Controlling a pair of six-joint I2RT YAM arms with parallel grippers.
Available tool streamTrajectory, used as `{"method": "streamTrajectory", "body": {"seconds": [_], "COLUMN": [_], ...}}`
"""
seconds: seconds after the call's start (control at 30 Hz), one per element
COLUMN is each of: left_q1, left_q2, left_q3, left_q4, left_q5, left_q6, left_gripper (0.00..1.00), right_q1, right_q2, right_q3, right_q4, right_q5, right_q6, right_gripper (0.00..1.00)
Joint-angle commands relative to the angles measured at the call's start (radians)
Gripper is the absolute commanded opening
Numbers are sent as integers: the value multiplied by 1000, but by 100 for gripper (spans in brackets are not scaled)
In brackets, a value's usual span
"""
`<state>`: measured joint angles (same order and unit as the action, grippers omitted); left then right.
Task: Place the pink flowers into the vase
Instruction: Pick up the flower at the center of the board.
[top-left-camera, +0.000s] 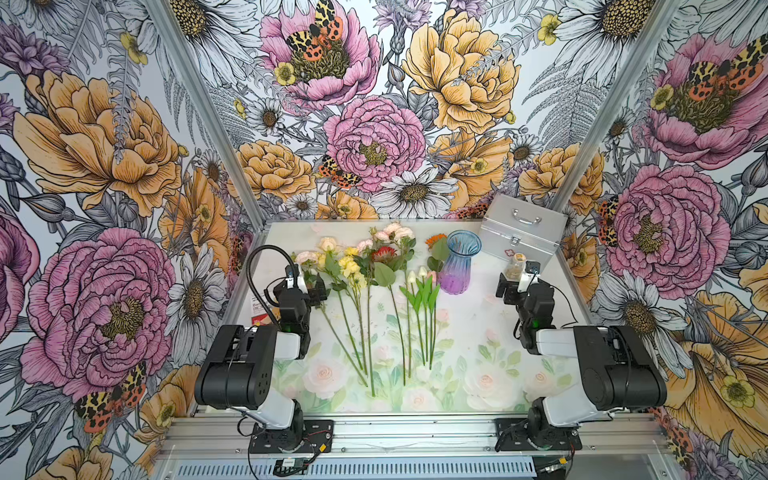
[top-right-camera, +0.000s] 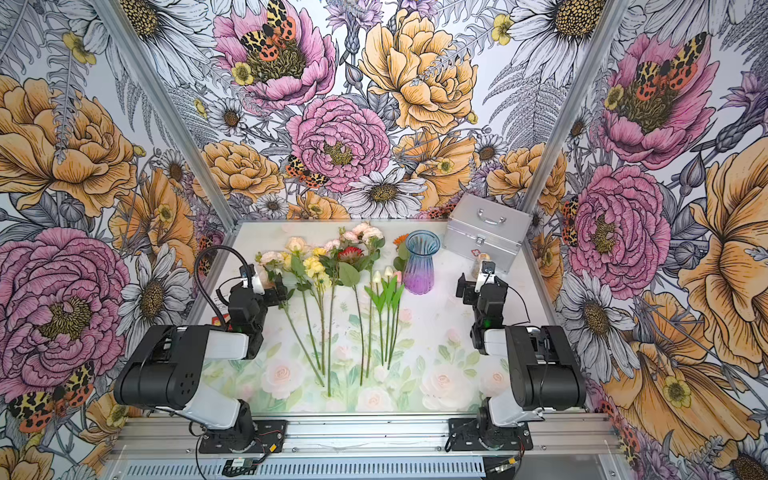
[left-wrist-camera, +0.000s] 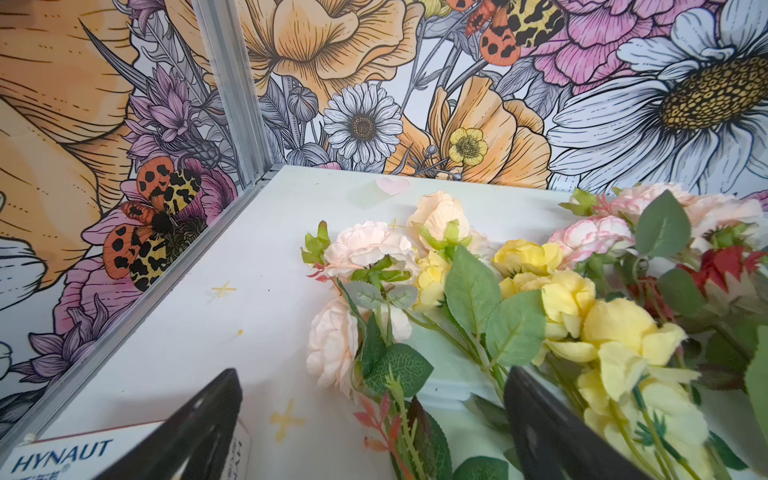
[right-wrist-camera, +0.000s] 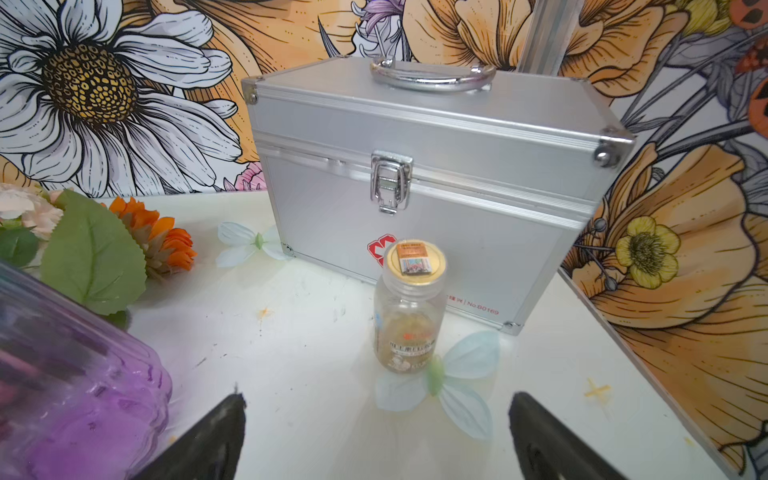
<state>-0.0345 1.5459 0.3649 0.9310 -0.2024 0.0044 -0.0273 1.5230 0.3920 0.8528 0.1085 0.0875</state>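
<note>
— What's the room like?

— A booth with walls (top-left-camera: 374, 137) papered in big drawn flowers and moths, and aluminium posts (top-left-camera: 199, 104) at the corners. The surface (top-left-camera: 478, 332) is white, printed with pale roses and leaves.

— Where are the pink flowers (top-left-camera: 395, 232)?

— They lie flat at the back left of the surface, with their stems pointing towards the arms. None of them is in the vase (top-left-camera: 457, 266). It stands upright to their right, blue at the rim and purple at the base.

— Anything tangled in with them?

— Yes. Yellow flowers (top-left-camera: 349, 266) and a red bloom (top-left-camera: 383, 253) lie among the pink stems, and their leaves overlap. White tulips (top-left-camera: 417, 276) lie between that bunch and the vase. An orange flower (top-left-camera: 435, 240) sits just behind the vase.

— And the left jaws?

— They're spread wide over the leftmost pink stem (left-wrist-camera: 399, 415), which passes between them in the wrist view. They don't touch it. A box marked HYNAUT (left-wrist-camera: 62, 453) lies beside them.

— The right jaws?

— Also spread and holding nothing. They face a small capped bottle (right-wrist-camera: 409, 316) and a silver metal case (right-wrist-camera: 415, 199) in the back right corner. The vase is just to one side of them.
</note>
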Motion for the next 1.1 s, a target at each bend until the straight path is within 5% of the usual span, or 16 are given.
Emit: {"method": "streamTrajectory", "body": {"seconds": [0.0, 0.9, 1.07], "left_q1": [10, 16, 15], "left_q2": [-1, -7, -147], "left_q3": [9, 14, 78], "left_q4": [5, -7, -242], "left_q5": [-14, 13, 0], "left_q6": [12, 1, -2], "left_gripper": [99, 99, 99], "right_q1": [3, 4, 3], "right_q2": [6, 5, -15], "right_q3": [2, 5, 10], "right_q4": [-1, -10, -32], "right_q5": [6, 6, 19], "right_q6": [5, 4, 11], "right_gripper": [100, 100, 100]}}
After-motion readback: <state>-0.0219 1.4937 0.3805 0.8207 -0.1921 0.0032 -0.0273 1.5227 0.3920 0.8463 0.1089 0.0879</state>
